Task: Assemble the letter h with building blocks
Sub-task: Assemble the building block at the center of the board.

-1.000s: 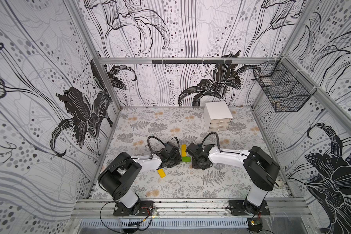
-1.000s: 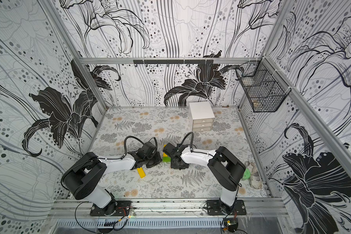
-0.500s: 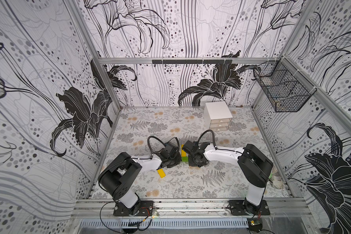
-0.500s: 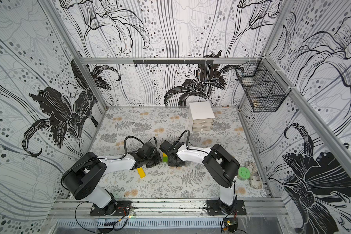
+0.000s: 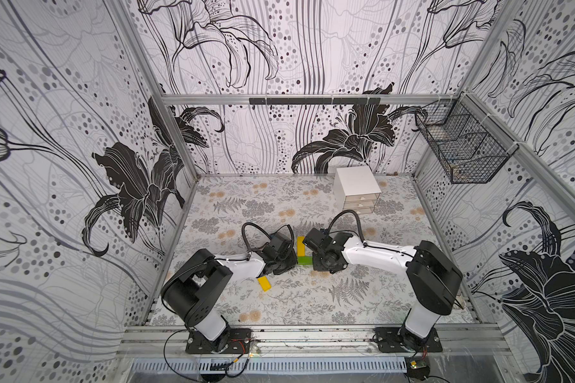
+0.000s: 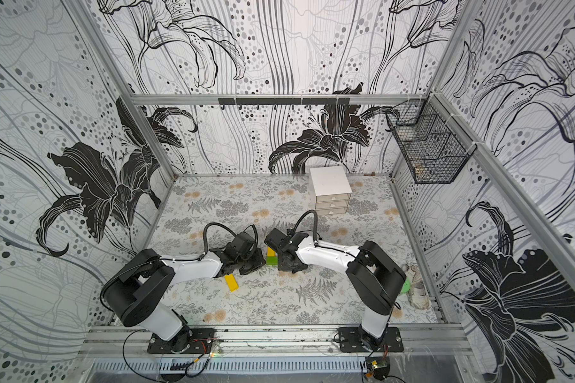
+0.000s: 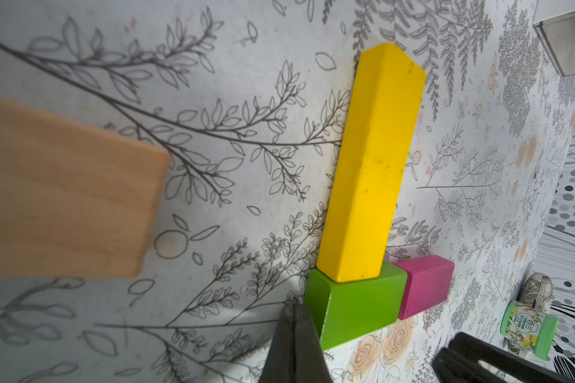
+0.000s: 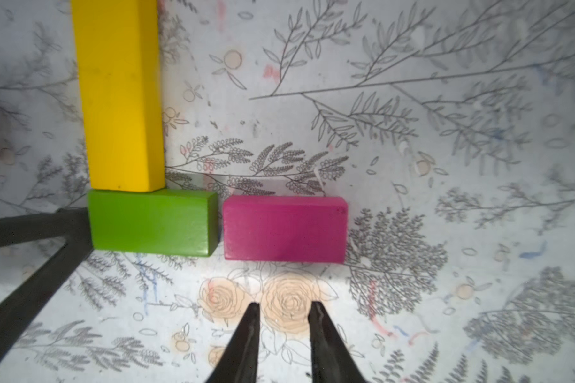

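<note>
Half done. Frame centre: yellow block (image 5: 300,246) butts green block (image 5: 304,260), magenta block (image 8: 284,228) just beside it. Unplaced: second yellow block (image 5: 264,284) lower left, tan block (image 7: 63,195). Shut, empty left jaws at green; right jaws narrow, empty.

Stem: I see the long block (image 5: 300,246) lying on the tabletop (image 5: 279,205), pointing away from the arm bases. Its near end touches the short block (image 5: 304,261), which lies crosswise.
Right of stem: the side block (image 8: 284,228) lies end to end with the short block, just beside it.
Left of stem: the fifth block (image 7: 63,199) lies apart from the long block.
Front: the spare long block (image 5: 264,284) lies nearer the bases, beside my left arm.
Grippers: my left gripper (image 7: 294,305) is at the short block's left end. My right gripper (image 8: 283,306) is before the side block, apart from it.
Back right: the drawer unit (image 5: 356,190) stands by the rear wall, and the wire basket (image 5: 462,149) hangs on the right wall.
Right edge: the lidded container (image 7: 528,331) is beside my right arm's base.
</note>
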